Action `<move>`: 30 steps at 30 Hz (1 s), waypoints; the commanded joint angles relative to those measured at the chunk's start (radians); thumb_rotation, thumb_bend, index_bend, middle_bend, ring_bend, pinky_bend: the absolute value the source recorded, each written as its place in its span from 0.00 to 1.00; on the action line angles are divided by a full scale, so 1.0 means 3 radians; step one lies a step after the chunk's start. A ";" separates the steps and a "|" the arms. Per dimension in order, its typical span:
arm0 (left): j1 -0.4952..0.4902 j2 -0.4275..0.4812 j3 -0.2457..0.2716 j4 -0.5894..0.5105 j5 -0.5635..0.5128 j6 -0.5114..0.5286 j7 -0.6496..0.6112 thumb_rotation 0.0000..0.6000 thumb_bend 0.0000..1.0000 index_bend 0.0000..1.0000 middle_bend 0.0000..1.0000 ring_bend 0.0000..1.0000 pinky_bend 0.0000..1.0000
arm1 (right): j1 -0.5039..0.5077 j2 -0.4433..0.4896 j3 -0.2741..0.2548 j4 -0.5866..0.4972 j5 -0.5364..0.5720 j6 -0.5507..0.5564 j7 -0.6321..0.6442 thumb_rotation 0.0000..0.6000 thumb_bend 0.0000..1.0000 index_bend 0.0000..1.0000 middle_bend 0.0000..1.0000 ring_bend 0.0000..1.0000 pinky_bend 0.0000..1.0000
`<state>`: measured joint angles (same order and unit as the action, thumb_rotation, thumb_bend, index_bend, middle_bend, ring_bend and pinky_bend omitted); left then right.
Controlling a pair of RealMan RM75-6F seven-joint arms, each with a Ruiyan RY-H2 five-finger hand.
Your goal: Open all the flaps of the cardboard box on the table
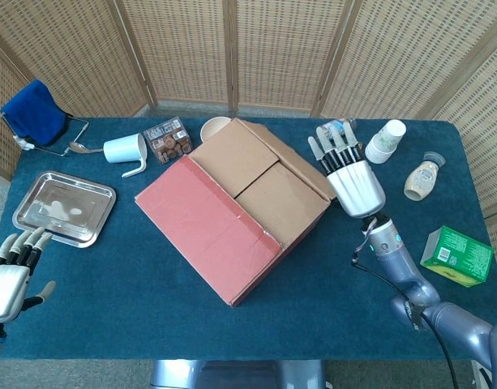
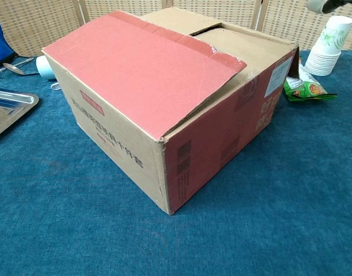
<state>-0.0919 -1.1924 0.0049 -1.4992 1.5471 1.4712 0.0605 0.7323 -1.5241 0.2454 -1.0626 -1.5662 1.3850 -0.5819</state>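
Near the front table edge: left hand (image 1: 11, 279), fingers spread, holding nothing, well apart from the brown cardboard box with red printed sides (image 1: 232, 211). Mid-table: box itself, red outer flap (image 2: 141, 69) lying shut over the near half, two plain brown inner flaps (image 1: 260, 174) closed beyond. Just beside the far right edge: right hand (image 1: 349, 174), fingers straight, together, gripping nothing. Step judged early; next, fingertips under the red flap's free edge, lifting outward.

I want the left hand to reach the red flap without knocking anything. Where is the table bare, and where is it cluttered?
Bare cloth lies between the steel tray and the cardboard box, and along the near edge. Crowded: behind the box, by the white mug and snack packet; the right hand fills the far right side.
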 commanded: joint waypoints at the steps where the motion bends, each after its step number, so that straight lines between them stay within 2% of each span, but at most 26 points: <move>1: -0.0001 0.0006 0.0002 -0.0007 0.0003 -0.0002 -0.0013 1.00 0.04 0.00 0.00 0.00 0.00 | -0.0056 0.0046 0.0037 -0.0115 0.0047 0.0081 0.0103 1.00 0.24 0.00 0.00 0.00 0.07; 14: 0.0002 0.0016 0.0006 -0.0023 0.0012 0.0005 -0.0022 1.00 0.04 0.00 0.00 0.00 0.00 | -0.0391 0.0235 -0.0063 -0.0495 0.0066 0.0371 0.0600 1.00 0.24 0.00 0.00 0.00 0.10; 17: 0.0001 0.0019 0.0006 -0.0029 0.0015 0.0007 -0.0026 1.00 0.04 0.00 0.00 0.00 0.00 | -0.0476 0.0267 -0.0074 -0.0569 0.0066 0.0464 0.0861 1.00 0.24 0.00 0.01 0.00 0.16; 20: -0.0001 0.0023 0.0006 -0.0032 0.0014 0.0004 -0.0027 1.00 0.04 0.00 0.00 0.00 0.00 | -0.0559 0.0277 -0.0146 -0.0456 -0.0063 0.0624 0.1193 1.00 0.26 0.03 0.07 0.01 0.26; 25: 0.0003 0.0028 0.0003 -0.0039 0.0016 0.0015 -0.0035 1.00 0.04 0.00 0.00 0.00 0.00 | -0.0715 0.0255 -0.0225 -0.0378 -0.0178 0.0887 0.1590 1.00 0.30 0.16 0.17 0.09 0.37; 29: 0.0009 0.0030 -0.0002 -0.0041 0.0023 0.0038 -0.0040 1.00 0.04 0.00 0.00 0.00 0.00 | -0.0858 0.0345 -0.0318 -0.0539 -0.0213 0.0967 0.1760 1.00 0.32 0.25 0.27 0.20 0.46; 30: 0.0011 0.0031 -0.0003 -0.0042 0.0023 0.0043 -0.0045 1.00 0.04 0.00 0.00 0.00 0.00 | -0.0913 0.0414 -0.0396 -0.0620 -0.0242 0.0942 0.1800 1.00 0.30 0.26 0.29 0.21 0.48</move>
<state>-0.0888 -1.1830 0.0041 -1.5118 1.5542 1.4842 0.0471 0.4873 -1.4275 0.1591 -1.2132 -1.6239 1.6692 -0.0665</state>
